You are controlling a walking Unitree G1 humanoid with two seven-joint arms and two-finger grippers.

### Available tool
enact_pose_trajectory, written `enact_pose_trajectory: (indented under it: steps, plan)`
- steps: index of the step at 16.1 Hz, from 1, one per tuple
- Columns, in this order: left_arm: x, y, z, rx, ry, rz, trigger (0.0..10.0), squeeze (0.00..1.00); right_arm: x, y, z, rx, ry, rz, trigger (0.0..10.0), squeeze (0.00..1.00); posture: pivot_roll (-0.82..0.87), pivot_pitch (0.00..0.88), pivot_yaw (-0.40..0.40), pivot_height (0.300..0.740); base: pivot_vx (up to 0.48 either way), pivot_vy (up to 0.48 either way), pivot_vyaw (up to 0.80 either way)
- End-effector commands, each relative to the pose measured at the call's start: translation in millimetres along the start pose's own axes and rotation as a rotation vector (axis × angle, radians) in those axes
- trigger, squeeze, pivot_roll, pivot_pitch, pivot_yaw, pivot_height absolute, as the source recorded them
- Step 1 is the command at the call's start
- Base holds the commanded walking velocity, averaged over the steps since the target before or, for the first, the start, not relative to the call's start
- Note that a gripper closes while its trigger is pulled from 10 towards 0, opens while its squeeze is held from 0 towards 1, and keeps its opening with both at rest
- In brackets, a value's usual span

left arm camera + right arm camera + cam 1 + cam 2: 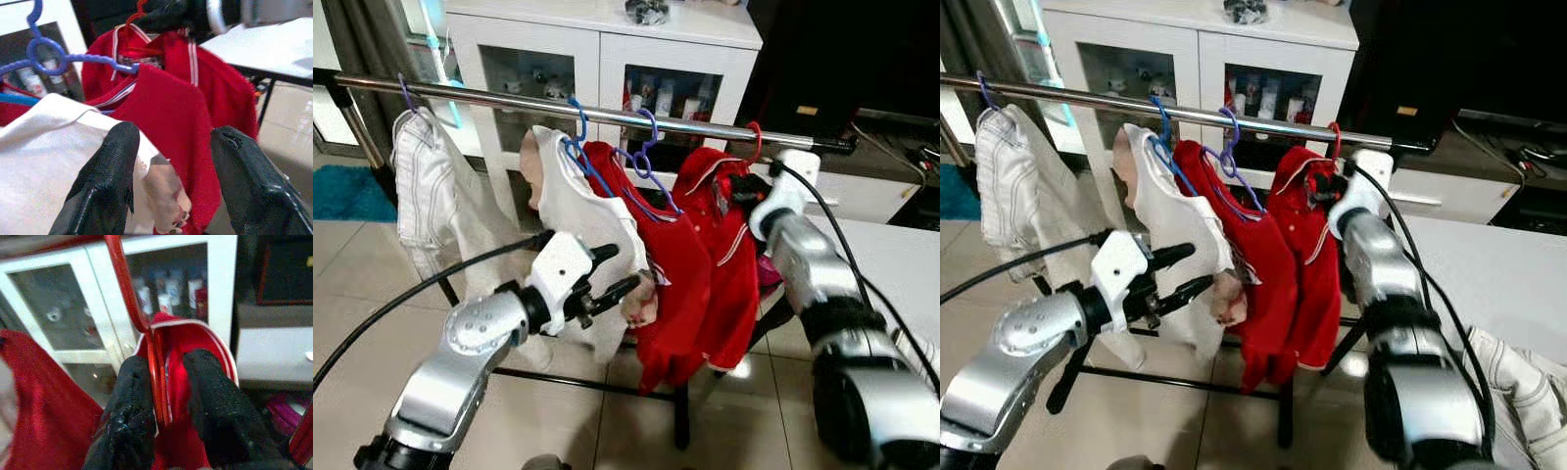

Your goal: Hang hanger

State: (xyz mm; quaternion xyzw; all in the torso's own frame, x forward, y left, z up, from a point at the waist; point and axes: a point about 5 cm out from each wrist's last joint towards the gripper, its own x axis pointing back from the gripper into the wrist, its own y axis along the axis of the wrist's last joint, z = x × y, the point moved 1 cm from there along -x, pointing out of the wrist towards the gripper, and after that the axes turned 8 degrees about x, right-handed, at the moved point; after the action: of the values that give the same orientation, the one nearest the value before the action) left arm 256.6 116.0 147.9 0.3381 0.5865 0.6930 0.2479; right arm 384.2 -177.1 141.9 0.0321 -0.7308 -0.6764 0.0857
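Note:
A red hanger (128, 289) carries a red shirt (729, 264), and its hook (756, 140) lies over the metal rail (489, 98) near the rail's right end. My right gripper (164, 377) is partly open around that hanger's neck just below the rail, one finger on each side. My left gripper (617, 269) is open, lower and to the left, in front of a white garment (578, 211) on a blue hanger (578, 127). Its fingers (105, 181) hold nothing. Between the two hangs another red shirt (666, 284) on a purple hanger (646, 147).
A white striped garment (426, 186) hangs at the rail's left end. A white glass-door cabinet (607, 59) stands behind the rack. A white table (901, 264) with a pale cloth (1528, 392) is on the right. The rack's black base bar (568, 380) crosses the tiled floor.

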Motion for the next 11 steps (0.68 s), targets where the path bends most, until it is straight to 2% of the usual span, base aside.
enact_pose_trajectory:
  steps: [1, 2, 4, 5, 7, 8, 11]
  plan:
    - [2.3, 1, 1.7, -0.021, 0.039, 0.0, 10.0, 0.0, 4.6, 13, -4.6, 0.002, 0.023, -0.071, 10.0, 1.0, 0.09, 0.0, -0.074, 0.74, 0.0, 0.0, 0.0]
    - [6.6, 0, 8.1, -0.033, 0.124, -0.007, 10.0, 0.0, 16.9, 16, -2.9, -0.002, 0.077, -0.125, 10.0, 1.0, 0.09, 0.0, -0.069, 0.74, 0.0, 0.0, 0.0]
    - [12.7, 1, 17.7, -0.047, 0.241, -0.022, 10.0, 0.0, 30.8, 21, -2.5, -0.011, 0.118, -0.177, 10.0, 1.0, 0.09, 0.0, -0.067, 0.74, 0.0, 0.0, 0.0]
    - [22.0, 0, 30.8, -0.004, 0.403, -0.047, 10.0, 0.0, 49.3, 26, -3.3, -0.027, 0.148, -0.225, 10.0, 1.0, 0.08, 0.0, -0.068, 0.74, 0.0, 0.0, 0.0]
    - [26.9, -4, 29.7, 0.035, 0.447, -0.051, 10.0, 0.0, 64.2, 21, 4.9, -0.041, 0.183, -0.207, 10.0, 1.0, 0.08, 0.0, -0.072, 0.74, 0.0, 0.0, 0.0]
    - [25.8, -8, 25.6, 0.041, 0.451, -0.04, 10.0, 0.0, 71.3, 14, 15.9, -0.038, 0.217, -0.167, 10.0, 1.0, 0.07, 0.0, -0.073, 0.74, 0.0, 0.0, 0.0]
    - [23.1, -5, 21.5, 0.057, 0.477, -0.06, 10.0, 0.0, 81.2, 3, 33.8, -0.054, 0.236, -0.107, 10.0, 1.0, 0.08, 0.0, -0.073, 0.74, 0.0, 0.0, 0.0]
